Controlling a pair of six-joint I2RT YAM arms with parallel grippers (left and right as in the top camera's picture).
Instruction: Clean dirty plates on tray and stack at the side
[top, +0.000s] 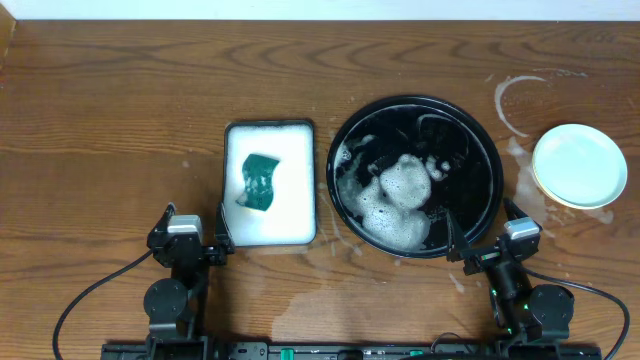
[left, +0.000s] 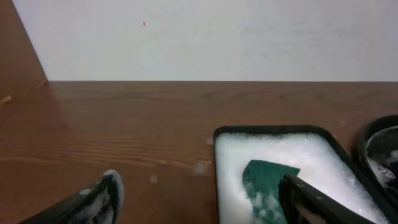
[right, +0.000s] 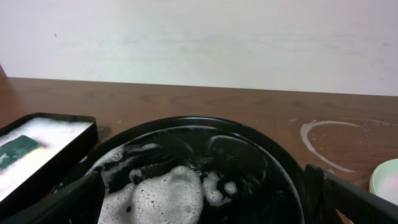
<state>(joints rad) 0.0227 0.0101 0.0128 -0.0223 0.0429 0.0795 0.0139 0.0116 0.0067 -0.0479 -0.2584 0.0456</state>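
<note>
The round black tray (top: 415, 112) sits right of centre and holds white soap foam (top: 400, 195); no plate shows in it. It fills the lower right wrist view (right: 249, 134). A pale mint-white plate (top: 579, 165) rests on the table to the tray's right; I cannot tell if others lie under it. Its edge shows in the right wrist view (right: 387, 179). My left gripper (top: 194, 226) is open and empty near the front edge, with foam on its fingers (left: 205, 205). My right gripper (top: 482, 234) is open and empty at the tray's near rim (right: 205, 205).
A rectangular black-rimmed tray of white foam (top: 270, 225) stands left of the round tray, with a green sponge (top: 260, 182) lying in it; both show in the left wrist view (left: 267, 180). Wet foam rings (top: 520, 100) and water marks lie on the wooden table.
</note>
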